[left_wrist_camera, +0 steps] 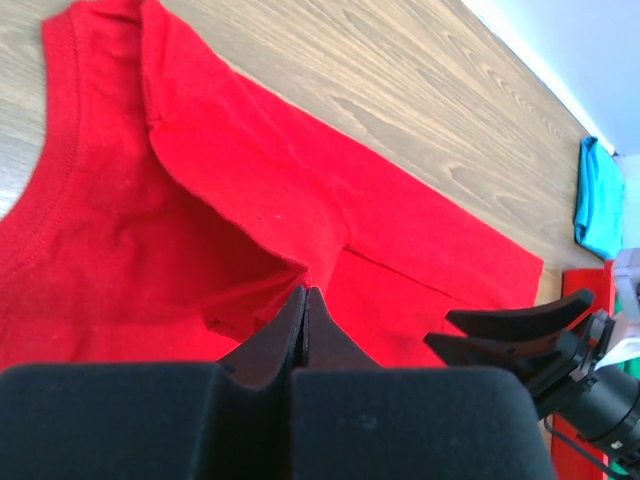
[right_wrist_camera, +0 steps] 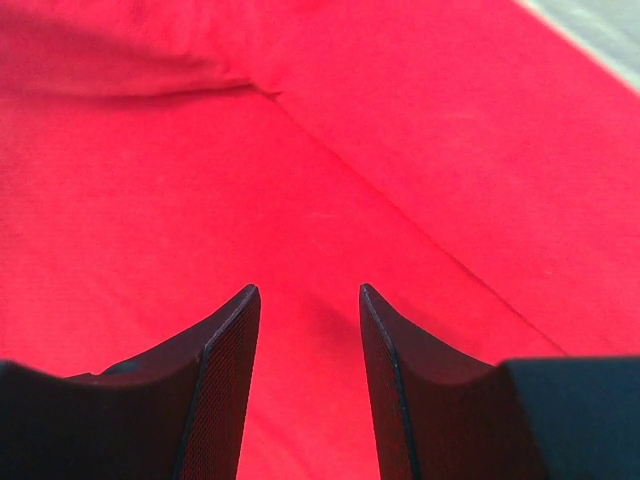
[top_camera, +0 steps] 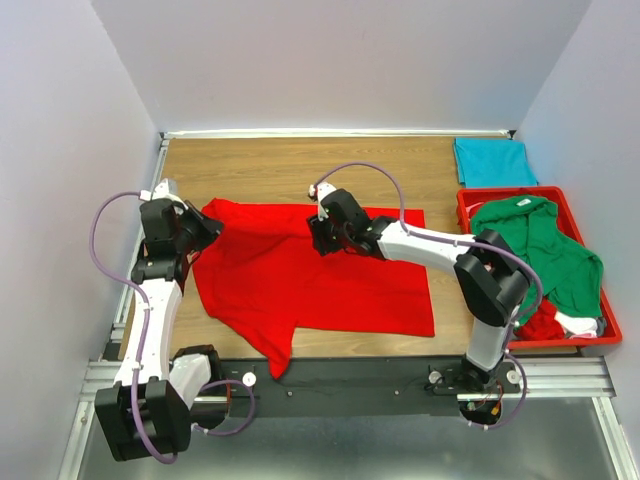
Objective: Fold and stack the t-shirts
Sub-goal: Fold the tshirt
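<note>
Red fills the near-left of the pale wooden table (top_camera: 300, 165): the bright red cotton t-shirt (top_camera: 320, 290) lies spread there, partly doubled over, with one sleeve trailing off the near edge. The left gripper (left_wrist_camera: 305, 298) is clenched on a pinch of the shirt's fabric at its far-left corner, where the creases run up into the closed tips. The right gripper (right_wrist_camera: 305, 295) stands with jaws apart, low over the cloth near its far edge, grasping nothing.

The step in hand looks like a fold across the body. To do it well, the right jaws should close on an edge of the shirt, not on mid-panel cloth, and take both layers where it is doubled. Then both arms should lift and travel together, level, so the edge lands straight — no dragging.

Counted, there is one red shirt on the table and one folded teal cotton t-shirt (top_camera: 493, 162) at the far right. One green cotton t-shirt (top_camera: 540, 240) is heaped in the single rigid red plastic tray (top_camera: 465, 212). Bits of red and white cloth lie beneath it — what they are I cannot tell. There are two grippers.
</note>
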You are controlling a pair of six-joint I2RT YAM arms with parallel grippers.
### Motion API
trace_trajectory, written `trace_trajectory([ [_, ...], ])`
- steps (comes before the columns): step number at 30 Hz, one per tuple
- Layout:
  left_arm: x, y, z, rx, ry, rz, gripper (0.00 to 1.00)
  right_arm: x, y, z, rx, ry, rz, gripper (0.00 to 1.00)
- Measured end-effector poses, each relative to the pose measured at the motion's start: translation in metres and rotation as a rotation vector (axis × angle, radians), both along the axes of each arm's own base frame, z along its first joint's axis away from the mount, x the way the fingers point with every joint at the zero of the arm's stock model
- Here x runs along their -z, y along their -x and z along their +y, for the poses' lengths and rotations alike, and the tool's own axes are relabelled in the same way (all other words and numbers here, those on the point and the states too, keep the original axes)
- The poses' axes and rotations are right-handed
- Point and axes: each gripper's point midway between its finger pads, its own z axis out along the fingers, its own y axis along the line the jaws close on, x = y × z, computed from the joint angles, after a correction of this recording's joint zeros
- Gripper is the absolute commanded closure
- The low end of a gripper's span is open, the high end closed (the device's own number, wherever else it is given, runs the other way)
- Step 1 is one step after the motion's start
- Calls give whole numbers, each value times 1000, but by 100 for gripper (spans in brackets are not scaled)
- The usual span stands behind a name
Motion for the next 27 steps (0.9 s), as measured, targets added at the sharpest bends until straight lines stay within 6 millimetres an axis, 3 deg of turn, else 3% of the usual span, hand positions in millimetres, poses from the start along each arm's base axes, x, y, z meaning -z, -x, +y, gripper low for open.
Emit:
trace_trajectory([
  [8,16,7,-3,3,17,41,100,-1,-9,-12,62,35,-44,48],
  [12,24,10,-4,2,21,61,100,4,-12,-30,116,63,-49,48],
  [16,18,6,-3,1,17,53,100,5,-21,-74,217,78,-39,49],
  [19,10,0,-1,-6,11,38,100,0,-37,-132,366,59,-28,49],
  [23,6,-1,-1,-10,17,29,100,-9,-48,-195,530,40,-26,49],
  [27,1,1,-2,-13,25,16,100,-12,-52,-208,574,23,-22,49],
])
